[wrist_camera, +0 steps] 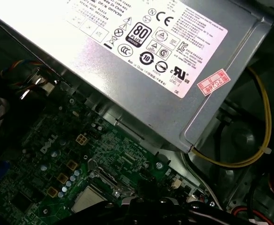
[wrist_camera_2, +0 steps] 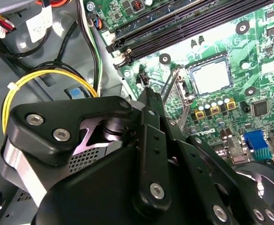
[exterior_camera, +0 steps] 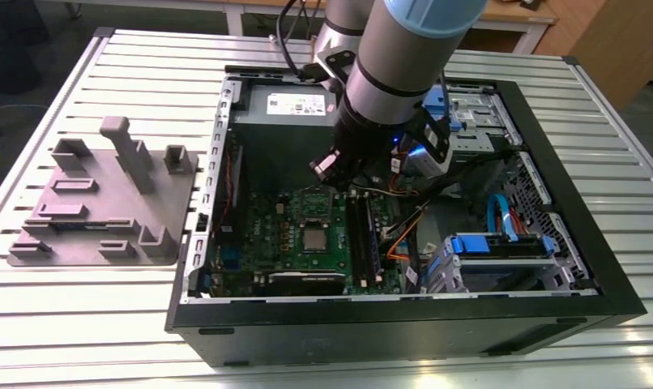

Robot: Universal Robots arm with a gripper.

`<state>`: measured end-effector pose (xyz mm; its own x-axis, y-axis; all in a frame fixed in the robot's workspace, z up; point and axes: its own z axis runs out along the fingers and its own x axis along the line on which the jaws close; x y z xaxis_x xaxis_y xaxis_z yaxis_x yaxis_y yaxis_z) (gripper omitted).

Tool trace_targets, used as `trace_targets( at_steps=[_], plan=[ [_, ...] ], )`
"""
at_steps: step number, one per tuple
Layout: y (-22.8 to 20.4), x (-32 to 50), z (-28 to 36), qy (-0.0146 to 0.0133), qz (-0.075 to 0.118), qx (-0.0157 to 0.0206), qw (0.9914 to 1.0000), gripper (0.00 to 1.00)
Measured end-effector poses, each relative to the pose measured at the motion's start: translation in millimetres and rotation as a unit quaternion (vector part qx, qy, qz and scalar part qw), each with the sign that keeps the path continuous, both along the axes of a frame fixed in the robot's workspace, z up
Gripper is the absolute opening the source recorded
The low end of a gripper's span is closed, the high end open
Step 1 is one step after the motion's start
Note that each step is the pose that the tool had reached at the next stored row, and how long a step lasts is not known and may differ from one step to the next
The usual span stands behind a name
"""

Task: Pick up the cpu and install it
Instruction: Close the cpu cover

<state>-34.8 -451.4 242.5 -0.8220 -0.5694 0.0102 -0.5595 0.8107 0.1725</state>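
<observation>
On the motherboard: cpu (exterior_camera: 314,237) lies flat in its socket, between the memory slots (wrist_camera_2: 183,23) and capacitors.
Gripper (exterior_camera: 329,164): above the board, near the power supply (wrist_camera: 141,51); fingers shut on nothing.
Case (exterior_camera: 586,267): open on the table (exterior_camera: 78,324).

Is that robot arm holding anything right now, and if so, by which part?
No, it is holding nothing: the gripper's fingers are shut. The cpu lies flat in the motherboard's socket, apart from the gripper.
</observation>
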Motion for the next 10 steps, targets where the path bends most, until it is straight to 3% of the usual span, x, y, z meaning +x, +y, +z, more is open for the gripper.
trace_targets(
  at_steps=[10],
  plan=[
    [0.0, -0.3, 1.1, 0.0000, 0.018, 0.0033, 0.99984, 0.11]
  ],
)
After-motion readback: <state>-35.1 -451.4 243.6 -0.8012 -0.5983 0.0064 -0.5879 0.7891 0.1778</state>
